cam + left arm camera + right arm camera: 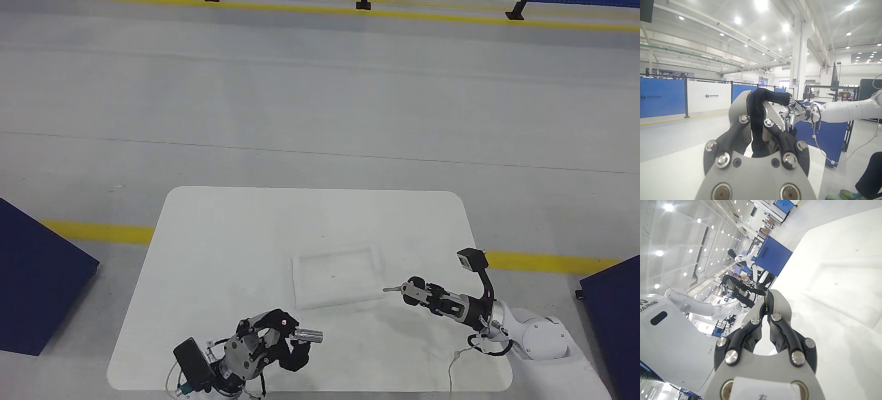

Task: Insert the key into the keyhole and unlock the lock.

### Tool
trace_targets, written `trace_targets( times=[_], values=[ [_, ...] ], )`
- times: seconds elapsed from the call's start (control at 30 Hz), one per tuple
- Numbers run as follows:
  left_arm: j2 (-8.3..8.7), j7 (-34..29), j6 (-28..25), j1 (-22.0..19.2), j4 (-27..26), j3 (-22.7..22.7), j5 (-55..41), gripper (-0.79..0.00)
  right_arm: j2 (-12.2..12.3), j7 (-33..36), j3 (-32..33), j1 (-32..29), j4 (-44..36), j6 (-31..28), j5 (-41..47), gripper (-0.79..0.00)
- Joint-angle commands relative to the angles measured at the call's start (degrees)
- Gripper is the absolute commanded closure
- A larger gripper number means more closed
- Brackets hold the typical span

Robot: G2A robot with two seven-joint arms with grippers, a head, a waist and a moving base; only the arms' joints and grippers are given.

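My left gripper (297, 342) is near the table's front left edge, shut on a small chrome lock (309, 337) that points toward the right arm. In the left wrist view the lock (791, 119) hangs to the right of the grey fingers (776, 97) of the left gripper (791, 116), which pinch its black fabric-covered loop. My right gripper (407, 291) hovers at the front right, shut on a thin metal key (391, 290) whose tip points left. In the right wrist view the key (765, 303) shows as a thin edge pinched in the right gripper (767, 297). A wide gap separates key and lock.
A shallow clear tray (340, 277) lies at the middle of the white table (220, 240), just left of the key tip. Blue panels stand off the table at the left (35, 285) and the right (615, 300). A thin cable (462, 362) trails by the right arm.
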Motion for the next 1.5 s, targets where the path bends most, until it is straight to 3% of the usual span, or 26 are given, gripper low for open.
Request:
trace_targets(
  times=[0.0,0.2,0.53,0.8,1.13,1.47],
  values=[
    [-0.46,1.81,-1.68,-0.03,0.68,1.56,-3.1,0.0,0.0,0.0,0.0,0.0,0.0,0.0,0.0,0.0],
    [-2.39,6.41,-6.53,-2.57,5.22,6.92,-8.51,0.0,0.0,0.0,0.0,0.0,0.0,0.0,0.0,0.0],
    [-5.49,8.12,-6.51,-6.73,10.42,12.03,-13.52,0.0,0.0,0.0,0.0,0.0,0.0,0.0,0.0,0.0],
    [-5.6,7.97,-6.27,-6.88,10.34,12.16,-13.63,0.0,-0.02,-0.53,-0.04,-0.05,-0.79,-0.51,-0.54,0.0],
    [-5.6,7.97,-6.27,-6.88,10.34,12.16,-13.63,0.0,0.42,-13.71,-5.28,-4.95,-8.89,-13.7,-2.47,0.0],
    [-5.63,6.92,-6.18,-6.79,9.8,12.08,-13.79,0.0,2.08,-14.19,-11.33,-2.05,-10.05,-14.17,-1.42,0.0]
  ],
)
